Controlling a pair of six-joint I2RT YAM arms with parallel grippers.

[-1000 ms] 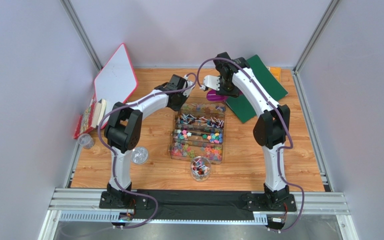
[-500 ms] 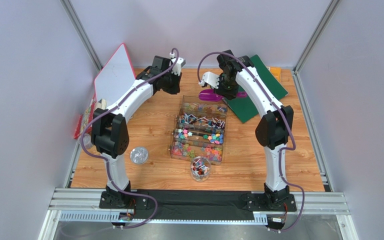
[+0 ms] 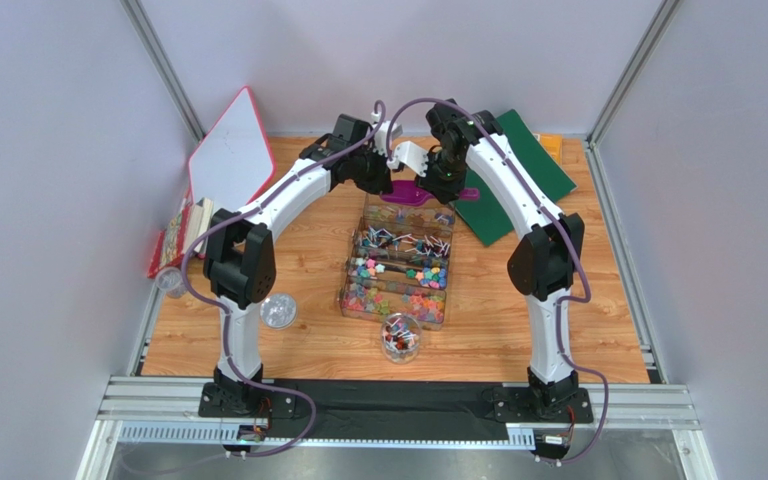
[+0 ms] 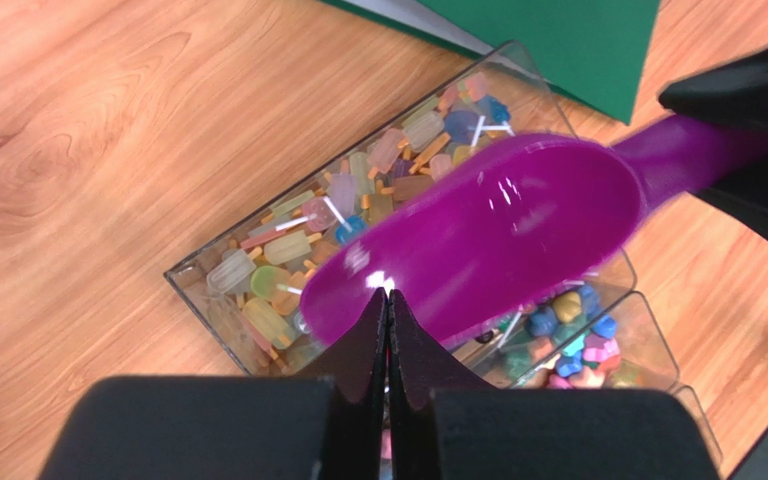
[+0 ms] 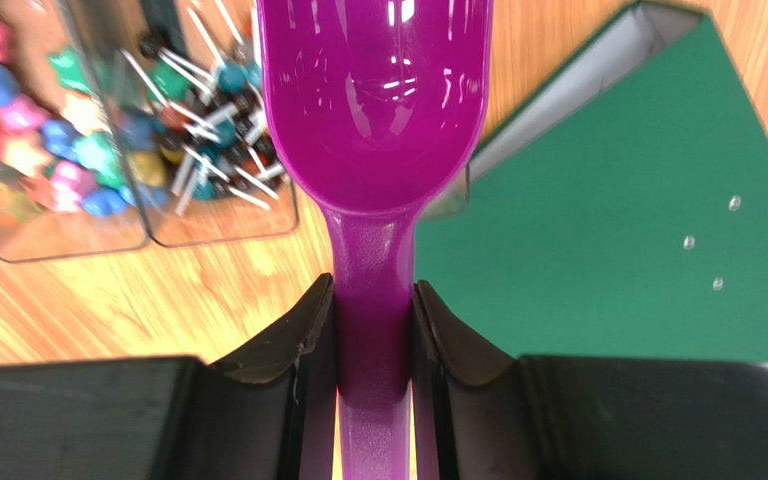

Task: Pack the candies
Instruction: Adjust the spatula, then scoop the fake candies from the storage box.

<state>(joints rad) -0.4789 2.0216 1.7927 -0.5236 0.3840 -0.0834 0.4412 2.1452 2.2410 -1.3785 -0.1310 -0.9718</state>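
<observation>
Swinging right from beside the whiteboard [image 3: 230, 155], the left arm now reaches over the far end of the clear box [image 3: 442, 312], and the right arm has edged the purple scoop [image 3: 403, 192] slightly left to meet it.

At the far left the red-edged whiteboard leans against the wall, with a small stack of books [image 3: 183, 235] below it; their cover print is too small to read. A clear cup [image 3: 169, 282] stands near the table [image 3: 308, 340] edge, and a round clear lid [image 3: 278, 311] lies just right of the left arm.

The left gripper [image 4: 388, 310] has its fingers pressed together, holding nothing; the tips sit right at the rim of the scoop's bowl, though contact cannot be told.

The candies [image 4: 358, 190] fill the compartments of the box at mid-table: pastel ice-lolly shapes in the farthest one, white-sticked lollipops next, then bright star-like pieces nearer the arms. More fill a small clear jar [image 3: 400, 335] standing just in front of the box.

The scoop hangs over the box's far compartments. The right gripper [image 5: 373, 300] pinches its handle between both fingers. A green folder [image 3: 518, 170] lies to the right.
</observation>
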